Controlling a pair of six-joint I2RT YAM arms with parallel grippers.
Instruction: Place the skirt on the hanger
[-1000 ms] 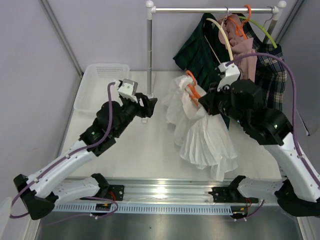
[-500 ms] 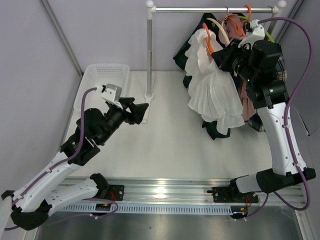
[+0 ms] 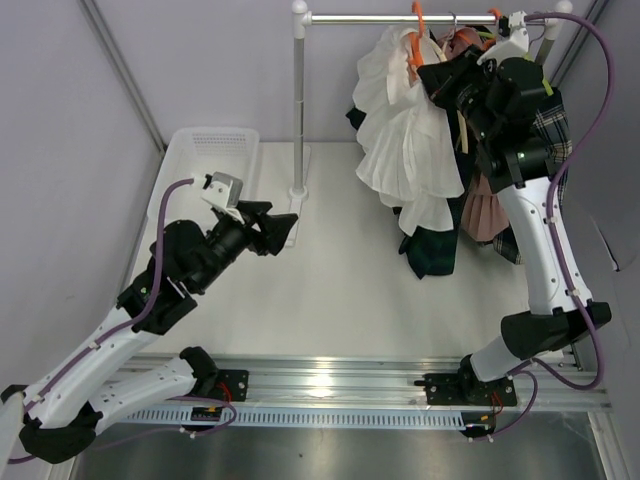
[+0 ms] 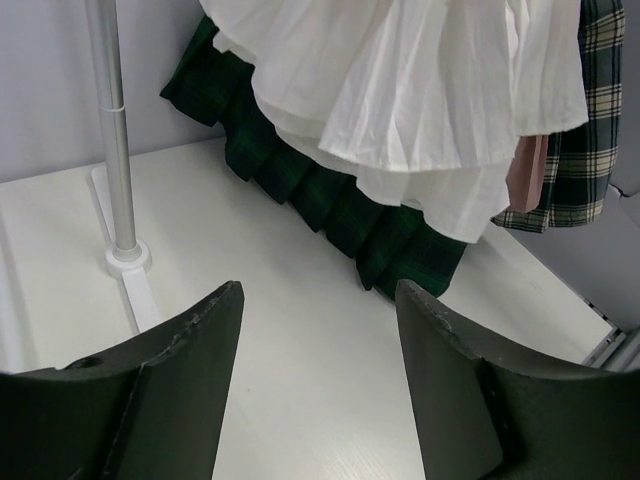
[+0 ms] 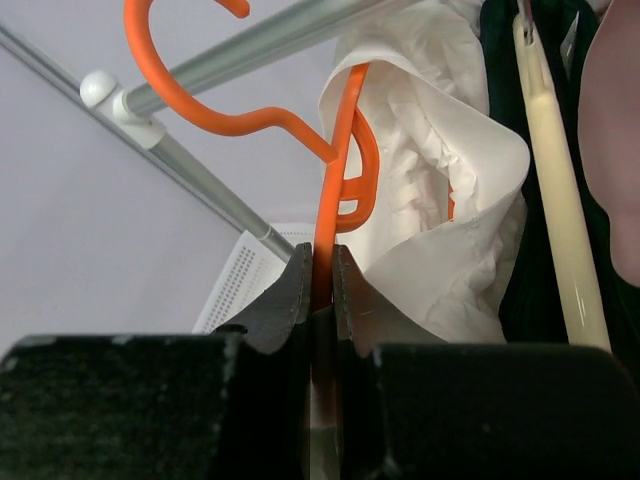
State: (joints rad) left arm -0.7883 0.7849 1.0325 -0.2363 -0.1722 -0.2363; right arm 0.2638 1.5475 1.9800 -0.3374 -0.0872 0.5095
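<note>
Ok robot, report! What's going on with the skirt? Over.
Right gripper shut on orange hanger, white skirt hanging from it. Hook up at rail. Left gripper open, empty. Other clothes crowd alongside.

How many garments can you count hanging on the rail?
4: a white skirt at the left, a dark green skirt behind and below it, a pink skirt right of that, a checked skirt farthest right. More may be hidden behind them.

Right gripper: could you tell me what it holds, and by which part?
The right gripper is shut on the orange hanger, pinching its bar just below the hook; the white skirt hangs on it.
</note>
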